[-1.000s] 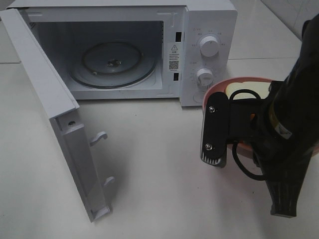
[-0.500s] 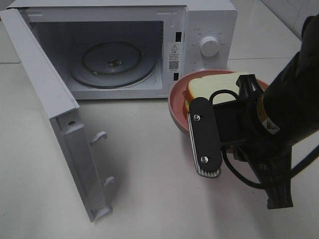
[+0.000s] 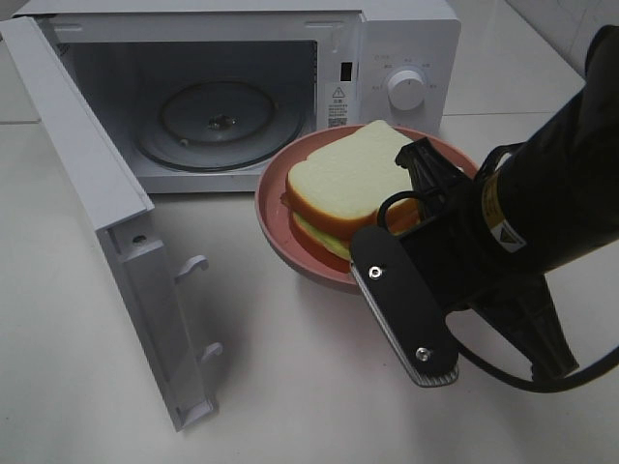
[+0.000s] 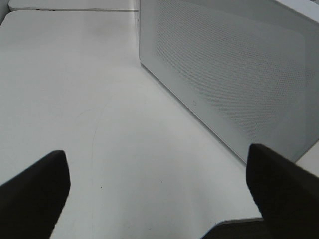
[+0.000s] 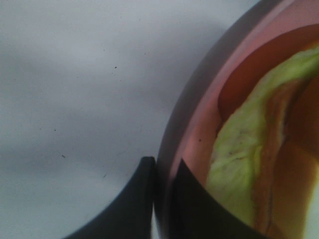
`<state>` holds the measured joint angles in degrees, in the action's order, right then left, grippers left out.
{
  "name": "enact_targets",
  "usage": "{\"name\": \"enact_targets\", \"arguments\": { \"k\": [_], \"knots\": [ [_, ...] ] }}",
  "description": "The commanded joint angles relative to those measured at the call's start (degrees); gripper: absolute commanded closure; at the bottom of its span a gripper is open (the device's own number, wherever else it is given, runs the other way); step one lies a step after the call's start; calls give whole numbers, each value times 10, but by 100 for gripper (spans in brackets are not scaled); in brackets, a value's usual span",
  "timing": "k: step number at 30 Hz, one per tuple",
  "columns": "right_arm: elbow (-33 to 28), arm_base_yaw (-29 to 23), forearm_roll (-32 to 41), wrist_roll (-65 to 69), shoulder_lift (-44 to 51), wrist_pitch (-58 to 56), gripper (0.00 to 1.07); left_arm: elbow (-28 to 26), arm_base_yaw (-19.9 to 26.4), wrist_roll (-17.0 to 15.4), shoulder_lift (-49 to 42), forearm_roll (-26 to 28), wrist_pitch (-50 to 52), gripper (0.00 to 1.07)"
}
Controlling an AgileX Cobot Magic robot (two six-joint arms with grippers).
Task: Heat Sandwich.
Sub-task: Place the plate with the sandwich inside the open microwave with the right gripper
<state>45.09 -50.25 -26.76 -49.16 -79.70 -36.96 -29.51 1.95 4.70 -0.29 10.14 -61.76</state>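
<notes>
Microwave (image 3: 406,39) stands at the back of the white table (image 3: 290,406), door (image 3: 87,184) swung fully open to the microwave's left, cavity exposed with the glass turntable (image 3: 221,121) lying bare inside. One control knob (image 3: 406,89) shows on the microwave's right panel; the lower part of that panel is hidden behind the plate. Sandwich (image 3: 343,184) sits on the pink plate (image 3: 276,208), outside the microwave, just in front of the cavity's right lower corner and the control panel, not inside. Top bread slice faces up, green lettuce and red-orange filling show along the edge facing away from the microwave. Right gripper (image 5: 162,199) comes in from the side of the plate away from the microwave, fingers narrow and pinched on the plate rim, one finger outside the rim and one inside, beside the lettuce edge. Cannot tell whether the plate bottom touches the table or is off it. Right arm's black wrist and camera mount cover the near side of the plate in the high view. Left gripper (image 4: 157,191) is out of the high view; its wrist view shows both fingers spread wide, nothing between them, over bare table beside a white perforated panel (image 4: 234,74). That panel is the microwave's open door.
</notes>
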Motion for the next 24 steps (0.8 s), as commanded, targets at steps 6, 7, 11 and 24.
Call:
{"name": "enact_targets", "arguments": {
  "k": [6, 7, 11, 24],
  "knots": [
    [-1, -3, -11, 6, 4, 48, 105, 0, 1, -3, -13, 4, 2, 18],
    [-1, 1, -10, -10, 4, 56, 105, 0, 1, -3, -13, 4, 2, 18],
    [-1, 22, 17, -79, 3, 61, 105, 0, 1, -3, -13, 4, 2, 18],
    [-1, 103, 179, -382, 3, 94, 105, 0, 1, -3, -13, 4, 2, 18]
  ]
}}
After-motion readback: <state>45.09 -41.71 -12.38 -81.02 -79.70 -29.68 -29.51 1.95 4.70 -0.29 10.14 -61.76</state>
